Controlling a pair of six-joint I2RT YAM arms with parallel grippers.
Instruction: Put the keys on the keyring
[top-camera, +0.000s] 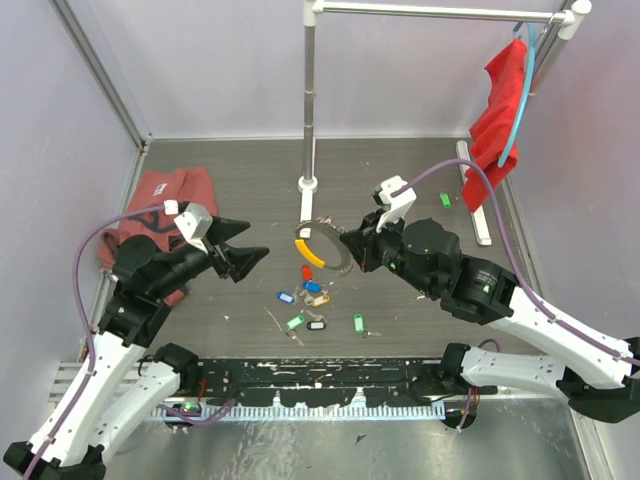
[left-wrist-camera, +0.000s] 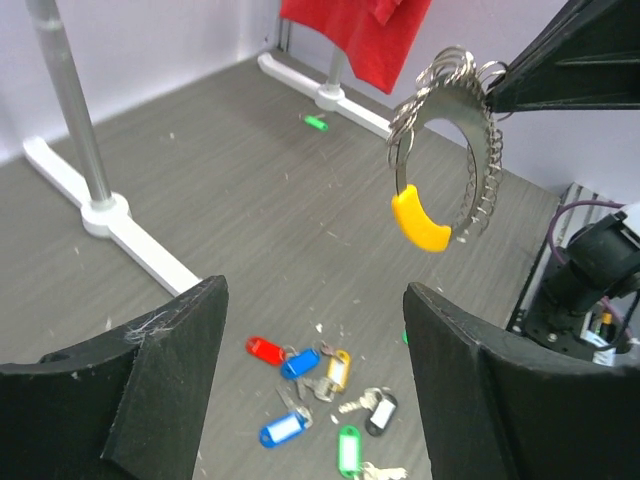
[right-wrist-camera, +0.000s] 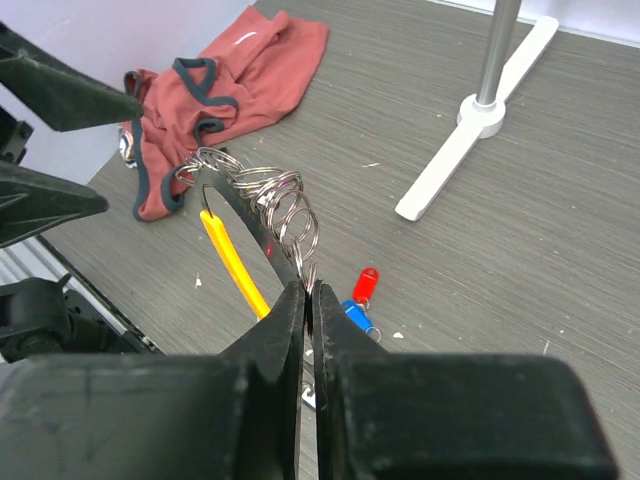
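A crumpled pink-red garment (top-camera: 150, 210) lies on the grey table (top-camera: 420, 310), just behind the left gripper (top-camera: 256, 240). A silver pole (top-camera: 309, 100) on a white foot stands beyond the right gripper (top-camera: 346, 240). Farther off to that gripper's right, a red cloth (top-camera: 497, 110) hangs from a rail (top-camera: 440, 11).

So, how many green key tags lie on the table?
3. One green tag lies alone by the white rack foot; two more lie at the key pile's near edge. Others may be hidden.

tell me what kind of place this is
Probably a robot lab test cell: plain pale walls framed by a grey aluminium post, a grey wood-grain tabletop, and a silvery metal clothes rail.
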